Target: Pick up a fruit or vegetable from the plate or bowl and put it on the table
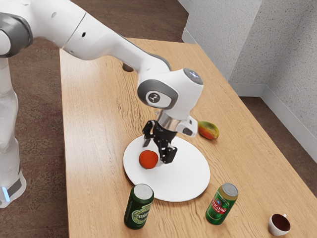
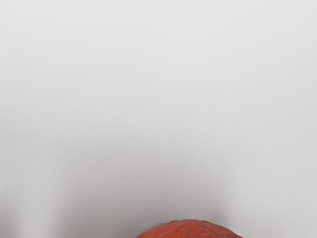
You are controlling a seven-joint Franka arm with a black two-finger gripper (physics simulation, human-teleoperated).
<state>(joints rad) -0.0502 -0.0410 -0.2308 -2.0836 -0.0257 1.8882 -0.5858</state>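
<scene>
Tool (image 1: 156,151) open, empty, by red fruit (image 1: 148,159) | red-label can (image 1: 221,204): TSINGTAO | other can (image 1: 139,207): probably TUBORG

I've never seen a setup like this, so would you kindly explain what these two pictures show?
The white jointed machine is a robot arm, ending in a black pincer. The exterior view is taken from beside the arm; the wrist view comes from a camera on its hand, looking at the plate and a red fruit. The plate lies on a wooden table and carries that fruit. Around it are a mango, two green cans and a small cup. The pincer is low beside the fruit, its fingers apart, so nothing seems to be held.
</scene>
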